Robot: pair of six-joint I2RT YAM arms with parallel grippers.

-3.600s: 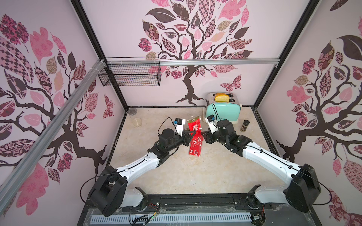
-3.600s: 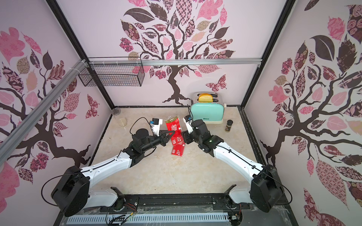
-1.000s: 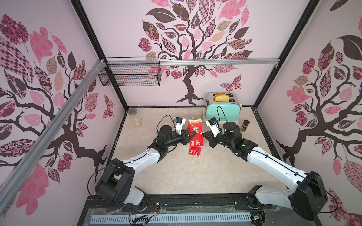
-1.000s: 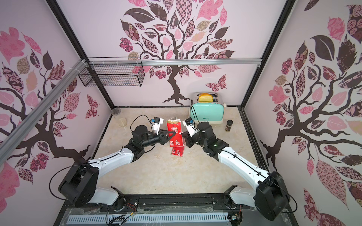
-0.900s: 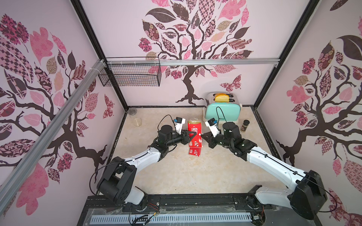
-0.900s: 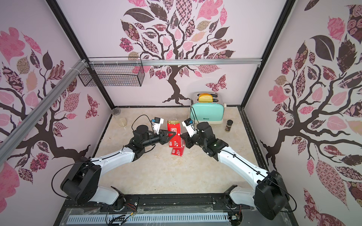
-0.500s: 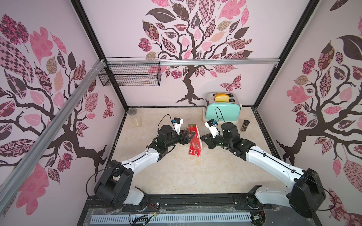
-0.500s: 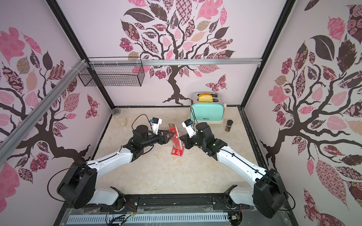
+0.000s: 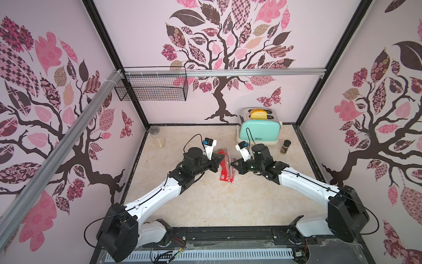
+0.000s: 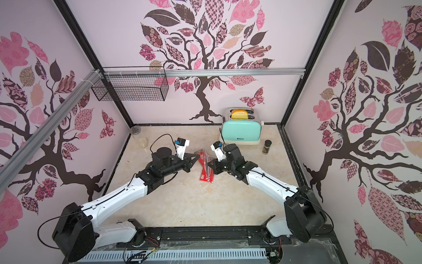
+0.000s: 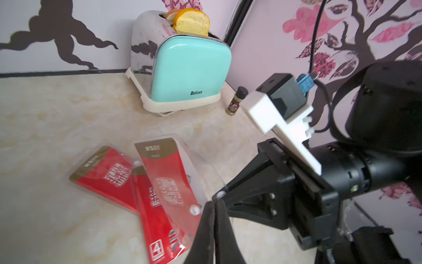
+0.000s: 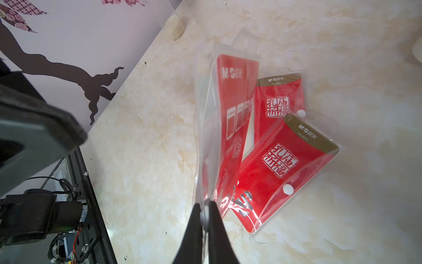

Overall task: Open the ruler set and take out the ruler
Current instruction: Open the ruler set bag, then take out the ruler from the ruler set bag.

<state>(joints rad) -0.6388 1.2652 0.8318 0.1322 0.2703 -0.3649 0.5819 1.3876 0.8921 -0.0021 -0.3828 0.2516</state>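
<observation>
Ruler set (image 9: pixel 225 170): red pouch, flap unsnapped.
Right hand (image 12: pixel 205 204): clamped on its clear edge.
Left hand (image 11: pixel 214 203): closed, seemingly empty.
Risk: slick film slips; pouch drops.

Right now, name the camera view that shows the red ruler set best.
Right wrist view: the ruler set is large, with its print and white snaps clear. The left wrist view shows it smaller and blurrier. In both top views it is a thin red sliver.

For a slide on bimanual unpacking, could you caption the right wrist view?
Right gripper pinching the clear plastic edge of the red ruler set, its snap flap undone, over the marble table.
</observation>
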